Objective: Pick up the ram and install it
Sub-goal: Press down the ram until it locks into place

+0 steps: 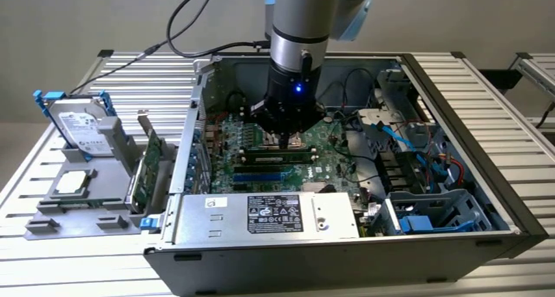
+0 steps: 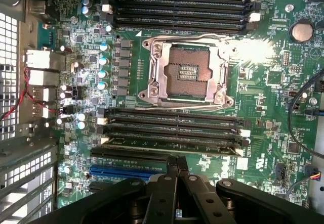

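- Exterior view: the open computer case (image 1: 485,147) lies on a slatted table (image 1: 78,271). The arm comes straight down through the case's open side, well clear of its walls.
- The gripper (image 1: 287,140) hangs low over the motherboard (image 1: 334,160), with open board on either side of it.
- The ram (image 1: 277,158) sits lengthwise in a memory slot just under the gripper, its row of black chips facing the camera. Whether the tips touch it cannot be told from here.
- The power supply (image 1: 269,216) borders the board's near edge. Loose cables (image 1: 390,131) crowd the exterior view's right.
- Outside the case, on the exterior view's left, a hard drive (image 1: 82,125) and an expansion card (image 1: 152,167) stand in a grey holder (image 1: 74,212).
- Wrist view: the gripper (image 2: 176,164) has its two fingers (image 2: 171,183) pressed together, with nothing seen between them.
- The ram (image 2: 172,148) fills the slot of the four-slot bank nearest the fingertips. The three slots (image 2: 172,125) beyond it are bare.
- The CPU socket (image 2: 187,72) lies past that bank, with a second bank of slots (image 2: 177,11) beyond it.
- A blue slot (image 2: 119,172) runs just beside the fingers.
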Available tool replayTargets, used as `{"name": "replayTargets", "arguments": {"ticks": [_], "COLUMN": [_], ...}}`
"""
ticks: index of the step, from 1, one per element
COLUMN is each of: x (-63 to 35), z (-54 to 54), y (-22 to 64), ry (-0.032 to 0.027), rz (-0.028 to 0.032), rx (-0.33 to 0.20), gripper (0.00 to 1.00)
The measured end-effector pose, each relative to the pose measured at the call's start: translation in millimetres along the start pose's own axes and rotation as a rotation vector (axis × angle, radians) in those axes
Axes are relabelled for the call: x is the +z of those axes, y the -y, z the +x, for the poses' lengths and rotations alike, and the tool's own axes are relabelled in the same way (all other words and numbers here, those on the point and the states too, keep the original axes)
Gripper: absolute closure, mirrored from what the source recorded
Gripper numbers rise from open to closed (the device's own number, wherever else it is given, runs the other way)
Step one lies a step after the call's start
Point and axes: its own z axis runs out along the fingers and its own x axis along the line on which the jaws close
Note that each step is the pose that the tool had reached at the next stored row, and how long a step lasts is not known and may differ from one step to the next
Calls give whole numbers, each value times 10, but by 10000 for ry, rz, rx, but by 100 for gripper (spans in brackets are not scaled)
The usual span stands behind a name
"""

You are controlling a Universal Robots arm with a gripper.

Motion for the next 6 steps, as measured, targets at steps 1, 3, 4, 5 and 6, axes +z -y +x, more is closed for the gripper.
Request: {"name": "replayTargets", "arguments": {"ticks": [1, 3, 4, 5, 6], "x": [0, 0, 0, 0, 0], "z": [0, 0, -1, 0, 0], "y": [0, 0, 0, 0, 0], "ry": [1, 2, 4, 4, 5], "rz": [-13, -39, -53, -66, -80], "rx": [0, -3, -4, -4, -5], "gripper": [89, 89, 89, 89, 89]}}
